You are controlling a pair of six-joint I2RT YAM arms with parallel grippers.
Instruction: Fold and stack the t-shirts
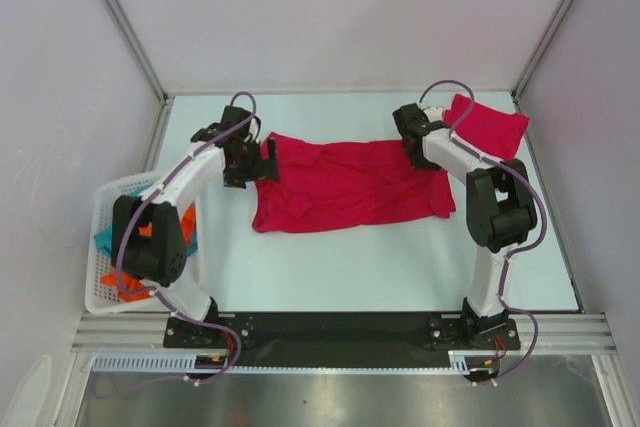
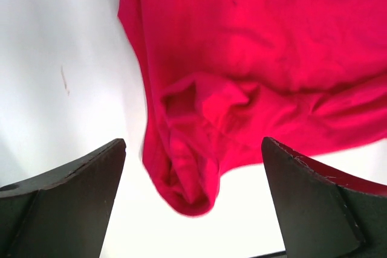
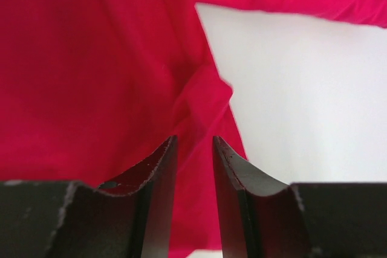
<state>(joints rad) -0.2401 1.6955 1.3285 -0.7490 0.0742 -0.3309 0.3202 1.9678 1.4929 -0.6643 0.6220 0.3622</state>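
Landmark: the crimson-red soft cloth t-shirt [image 1: 350,182], spread flat and wrinkled across the middle of the white table [image 1: 350,267]. All positions below are relative to it.

- Well left of the shirt, off the table's edge: a white plastic lattice basket [image 1: 96,247] with teal and orange items [image 1: 108,242] inside. The left arm partly blocks them, so I can't tell what they are.
- At the shirt's left edge: the left gripper [image 2: 193,149], pointed down at the bunched sleeve. The jaws stand wide apart. One dark finger [image 2: 66,197] is out over bare table and the other is past the sleeve's far side. The sleeve lies crumpled between them and neither finger touches it.
- Shirt body: the long axis runs left to right. The lower hem is toward the arm bases, with creases over the middle.
- At the shirt's upper right corner: the right gripper [image 3: 193,140], low over the cloth. The jaws are drawn to a narrow slit, and a ridge of red fabric runs in line with the gap. I can't tell whether that fold is pinched or just lies beneath.
- Right of and behind the shirt, near the back right table corner: a second crimson-red t-shirt [image 1: 490,125], folded into a flat rectangle, just beside the right wrist.
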